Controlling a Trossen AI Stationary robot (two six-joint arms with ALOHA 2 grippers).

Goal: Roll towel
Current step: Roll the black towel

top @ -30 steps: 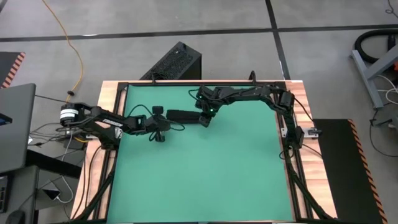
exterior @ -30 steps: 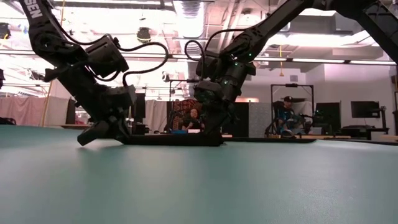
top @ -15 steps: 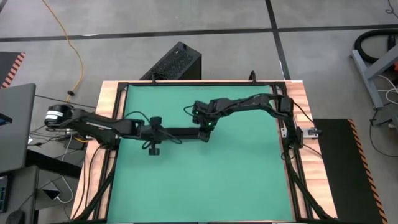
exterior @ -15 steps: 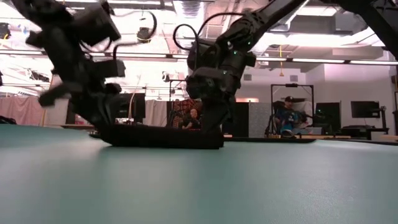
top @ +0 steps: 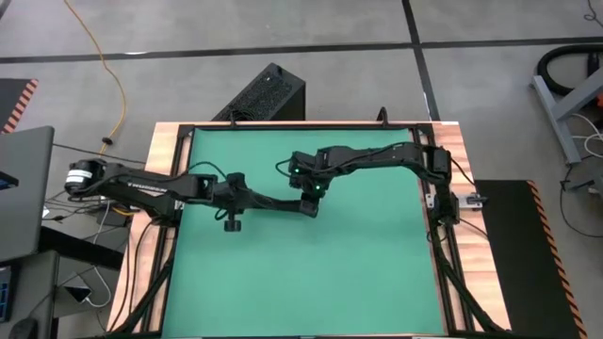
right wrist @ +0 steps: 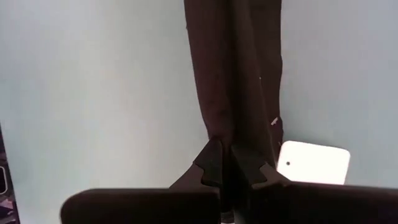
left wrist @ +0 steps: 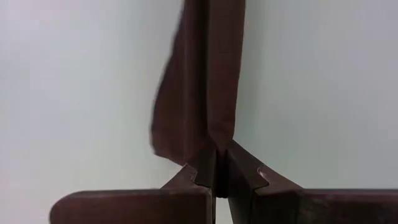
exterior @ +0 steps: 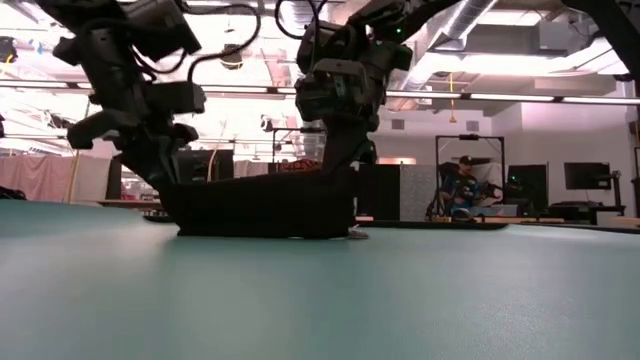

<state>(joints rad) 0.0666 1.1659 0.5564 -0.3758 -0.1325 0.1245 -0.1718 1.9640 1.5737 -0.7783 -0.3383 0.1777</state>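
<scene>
Black towel [top: 279, 201] folded into a narrow strip, long axis left-right across the green surface [top: 311, 273], upper-middle area. Left claw [top: 256, 200] pinches its left end, right claw [top: 308, 201] pinches its right end; white tag [right wrist: 313, 163] there.

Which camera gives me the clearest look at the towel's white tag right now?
The right wrist view: the white tag sits large beside the towel, next to the right gripper. The low view shows only a white sliver at the towel's end. The high and left wrist views don't show it.
</scene>
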